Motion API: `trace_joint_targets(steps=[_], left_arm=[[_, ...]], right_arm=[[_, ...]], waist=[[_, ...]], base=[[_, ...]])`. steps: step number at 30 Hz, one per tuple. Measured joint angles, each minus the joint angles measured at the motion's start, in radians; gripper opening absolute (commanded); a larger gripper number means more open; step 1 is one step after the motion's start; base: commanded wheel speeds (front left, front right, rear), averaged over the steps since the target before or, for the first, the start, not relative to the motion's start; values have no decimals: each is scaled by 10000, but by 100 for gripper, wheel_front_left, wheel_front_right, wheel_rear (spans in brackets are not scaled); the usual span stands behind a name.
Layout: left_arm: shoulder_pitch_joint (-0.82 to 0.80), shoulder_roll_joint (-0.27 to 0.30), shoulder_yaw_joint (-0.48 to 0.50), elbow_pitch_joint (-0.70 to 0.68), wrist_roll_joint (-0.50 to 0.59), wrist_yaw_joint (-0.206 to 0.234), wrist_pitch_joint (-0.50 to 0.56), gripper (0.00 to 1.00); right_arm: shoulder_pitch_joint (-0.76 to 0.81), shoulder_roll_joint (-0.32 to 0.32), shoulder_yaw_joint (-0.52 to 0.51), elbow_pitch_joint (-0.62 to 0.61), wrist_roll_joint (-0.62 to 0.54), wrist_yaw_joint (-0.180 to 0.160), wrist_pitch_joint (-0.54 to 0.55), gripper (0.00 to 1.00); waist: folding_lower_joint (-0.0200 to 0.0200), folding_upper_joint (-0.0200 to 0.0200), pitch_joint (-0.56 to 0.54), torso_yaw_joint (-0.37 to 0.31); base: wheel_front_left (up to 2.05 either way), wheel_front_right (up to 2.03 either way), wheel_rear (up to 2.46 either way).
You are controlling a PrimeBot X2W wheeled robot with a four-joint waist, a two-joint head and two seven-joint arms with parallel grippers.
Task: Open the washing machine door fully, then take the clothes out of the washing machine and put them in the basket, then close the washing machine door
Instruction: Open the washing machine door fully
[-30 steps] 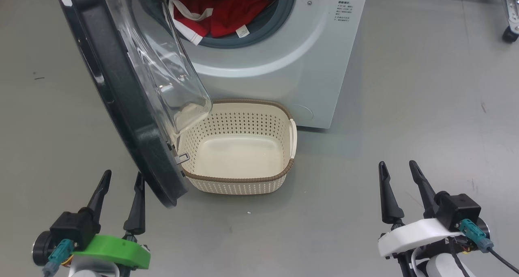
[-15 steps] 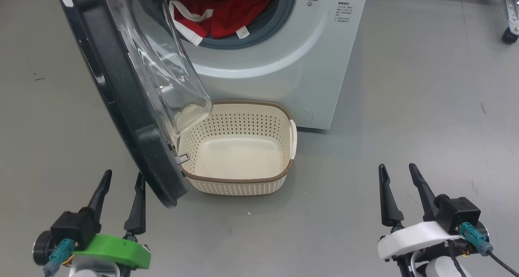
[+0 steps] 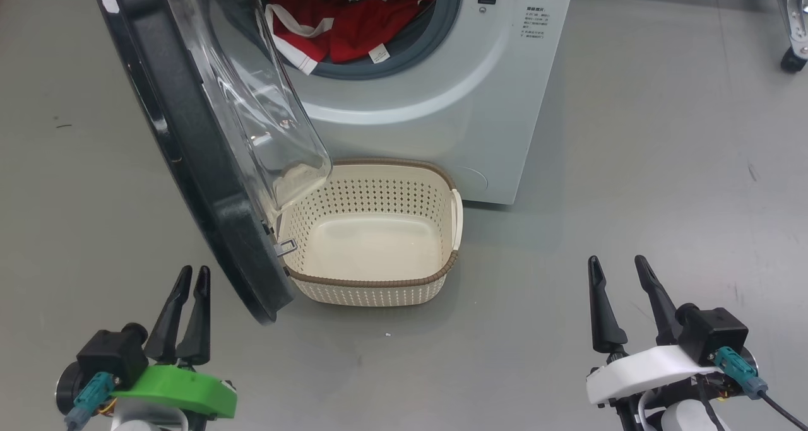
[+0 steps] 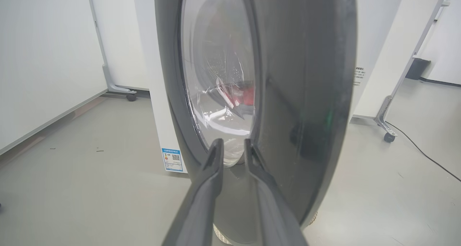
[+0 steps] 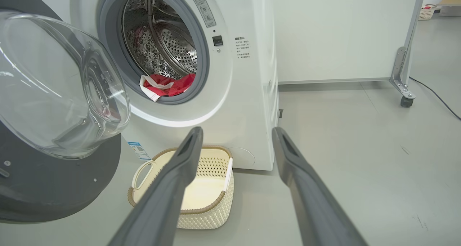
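The part-open door [image 3: 202, 166] overhangs the left end of the basket [image 3: 372, 281] in front of the washing machine [image 3: 442, 103], red clothes [image 3: 360, 27] lying in its drum mouth, while the left gripper [image 3: 194, 273], narrowed but empty, sits beside the door's edge and the right gripper [image 3: 616, 264] is spread wide, empty.

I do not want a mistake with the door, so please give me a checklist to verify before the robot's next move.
1. washing machine door fully open: not ok, only partly swung out.
2. left hand free: ok, holds nothing, beside the door.
3. right hand open, empty: ok.
4. basket empty, before the washing machine: ok.
5. clothes taken out: not ok, lying in the machine's opening.
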Motion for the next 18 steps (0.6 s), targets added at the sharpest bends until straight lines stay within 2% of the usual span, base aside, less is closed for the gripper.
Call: trace_joint_targets(steps=[7, 11, 18], left_arm=[[-3, -25, 238, 4, -360, 0, 0, 0], [-32, -44, 401, -441, -479, 0, 0, 0], [-474, -33, 1258, -1294, -594, 0, -2, 0]], right_arm=[[33, 69, -90, 77, -96, 144, 0, 100], [79, 105, -128, 117, -173, 234, 0, 100], [112, 188, -205, 184, -259, 324, 0, 100]], waist=[[0, 0, -48, 14], [0, 0, -73, 33], [0, 0, -119, 89]], base=[[0, 0, 0], [0, 0, 0], [0, 0, 0]])
